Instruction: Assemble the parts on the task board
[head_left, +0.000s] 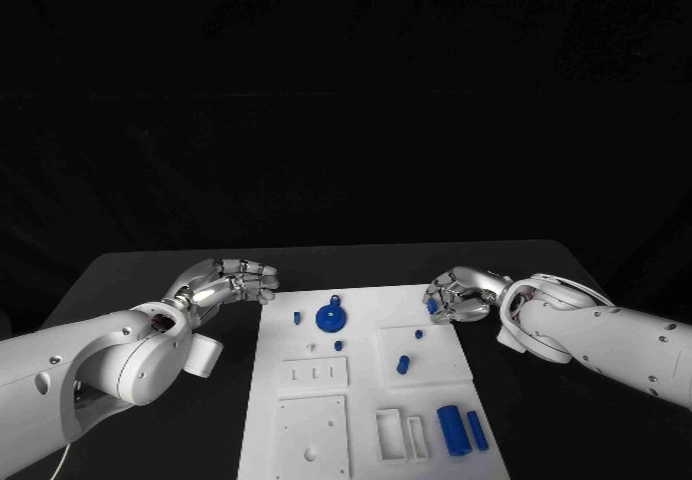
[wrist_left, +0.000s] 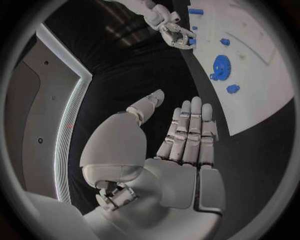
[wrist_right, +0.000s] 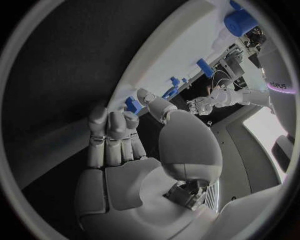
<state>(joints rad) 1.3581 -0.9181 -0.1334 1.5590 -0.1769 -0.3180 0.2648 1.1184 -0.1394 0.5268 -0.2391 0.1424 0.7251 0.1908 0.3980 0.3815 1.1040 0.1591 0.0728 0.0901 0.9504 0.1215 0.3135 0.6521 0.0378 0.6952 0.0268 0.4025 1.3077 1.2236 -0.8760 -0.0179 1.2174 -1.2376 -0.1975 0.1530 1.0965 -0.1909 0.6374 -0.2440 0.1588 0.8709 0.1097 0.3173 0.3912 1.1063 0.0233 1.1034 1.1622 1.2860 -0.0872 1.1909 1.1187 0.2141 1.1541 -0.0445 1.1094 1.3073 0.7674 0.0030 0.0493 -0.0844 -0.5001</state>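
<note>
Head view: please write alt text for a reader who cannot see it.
Two silver robot hands hover at the far corners of a white task board on a black table: left hand, right hand. The board carries a blue gear and two blue cylinders.

I see the white task board (head_left: 361, 400) lying flat in the middle of the black table, long side running away from me. On its far part a blue gear-like disc (head_left: 330, 319) lies flat, with a small blue peg (head_left: 338, 346) just near it. Toward the right edge sit another small blue piece (head_left: 418, 334) and a short blue cylinder (head_left: 404, 365). At the far right edge a small blue part (head_left: 433, 305) sits at the fingertips of my right hand (head_left: 464, 296); I cannot tell whether it is gripped. Two long blue bars (head_left: 462, 430) lie side by side on the near right part.
</note>
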